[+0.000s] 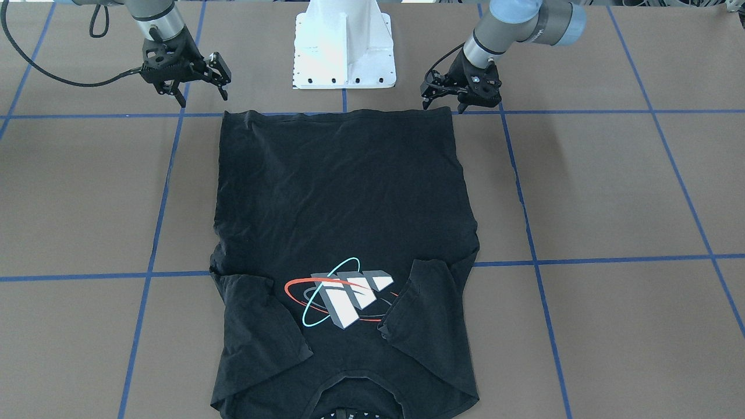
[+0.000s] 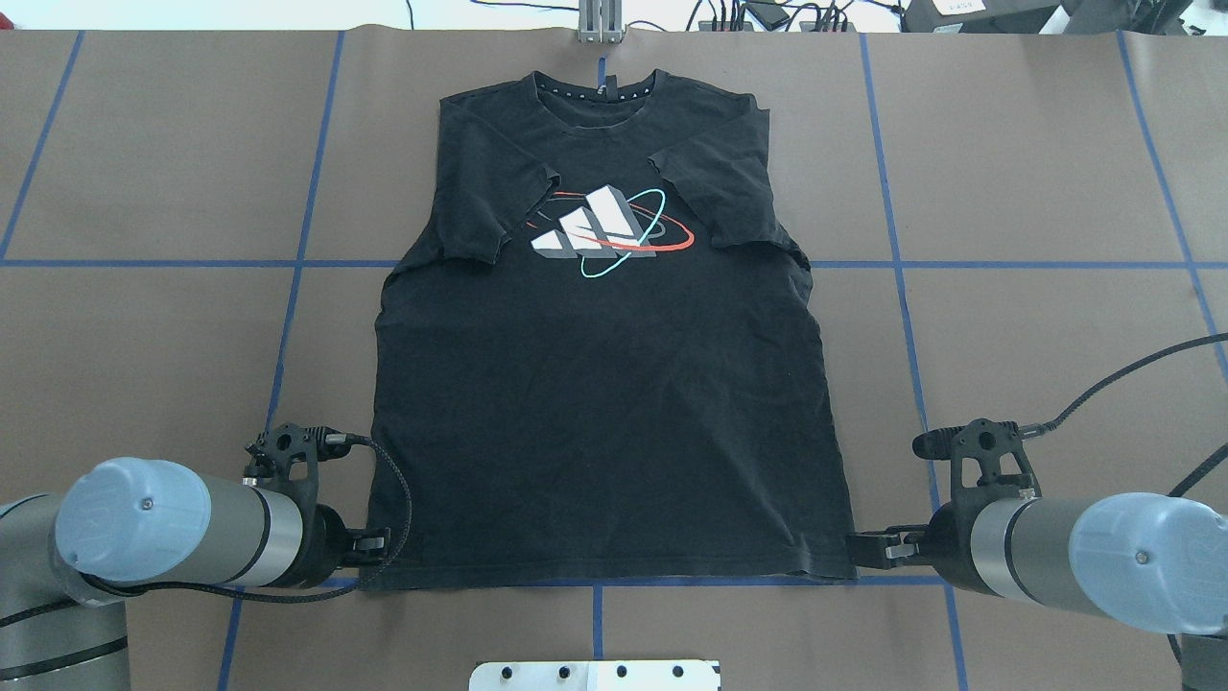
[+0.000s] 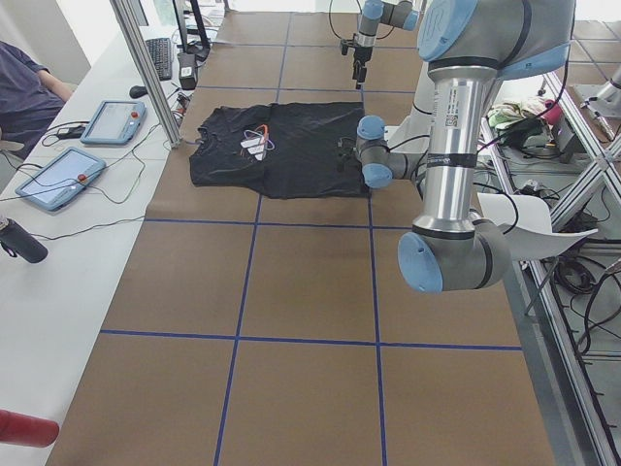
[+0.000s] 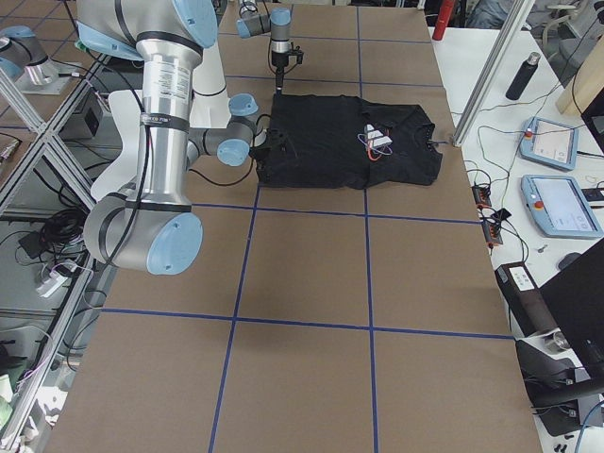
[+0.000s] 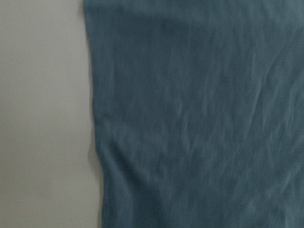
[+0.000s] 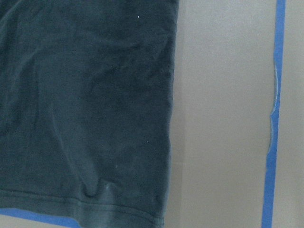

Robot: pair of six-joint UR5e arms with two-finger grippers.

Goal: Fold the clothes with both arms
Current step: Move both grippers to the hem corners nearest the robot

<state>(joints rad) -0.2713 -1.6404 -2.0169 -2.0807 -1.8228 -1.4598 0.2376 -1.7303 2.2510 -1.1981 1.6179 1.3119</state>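
Front view's lower edge crops the T-shirt (image 1: 343, 186) collar.

T-shirt (image 2: 595, 384) on table (image 2: 1055, 173) | left tool (image 2: 372, 549), right tool (image 2: 865, 550) beside hem corners

My feeds are evenly and brightly lit from above, and only soft, pale shadows fall on the worktop (image 1: 611, 192). Both fixed top views are sharp. The left wrist feed is blurred and washed out, the black T-shirt (image 5: 199, 114) reading blue-grey. The right wrist feed is crisper, with the hem stitching just readable. The left side view blows out white along its left edge.
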